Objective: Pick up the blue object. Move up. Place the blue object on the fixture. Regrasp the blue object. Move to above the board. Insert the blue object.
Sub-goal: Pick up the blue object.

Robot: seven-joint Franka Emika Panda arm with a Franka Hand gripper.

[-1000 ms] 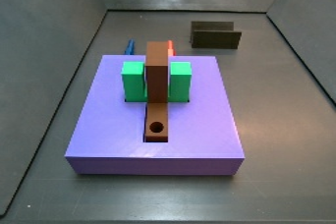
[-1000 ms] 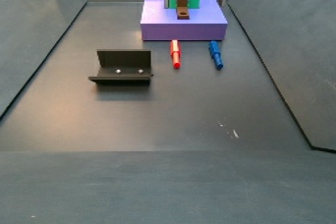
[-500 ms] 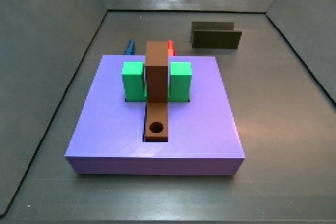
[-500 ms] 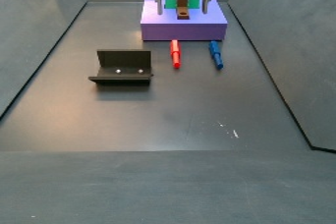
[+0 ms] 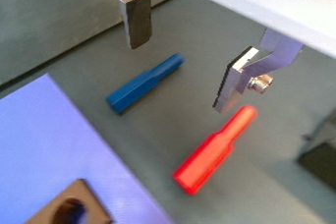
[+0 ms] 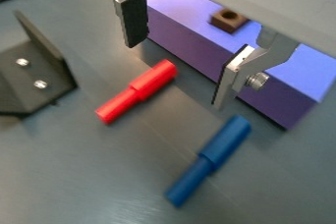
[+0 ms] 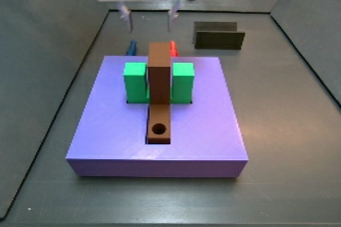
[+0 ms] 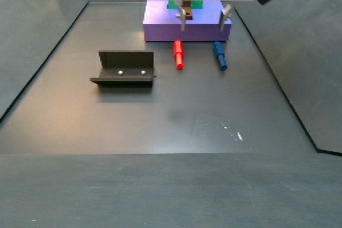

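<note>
The end effector (image 6: 178, 59) hangs above the table (image 8: 160, 132) with its two silver fingers (image 6: 129, 17) spread wide apart and nothing between them; in both wrist views the gap frames bare floor and parts of the two loose pegs. The blue object (image 8: 219, 55) lies flat on the table just in front of the purple board (image 8: 160, 30), in the upper middle of a side view, with the red object (image 8: 179, 56) beside it and roughly parallel, a small gap between them. In a wrist view the blue object (image 5: 144, 83) sits near the middle of the frame, closer to the finger in the upper left than to the one at right, while the red object (image 5: 214, 149) lies below the right finger. Its long axis runs diagonally there, from lower left to upper right, and it looks nearly square across the line joining the two fingers. My judgement is that the pick-up has not begun: the end effector is high and off to one side, so the coming move calls for a shift over the blue object's middle, with little if any wrist turn, then a straight descent. The red neighbour is the thing a finger could nudge. The fixture (image 8: 123, 68) stands well apart, at the left of that side view, unused so far.
</note>
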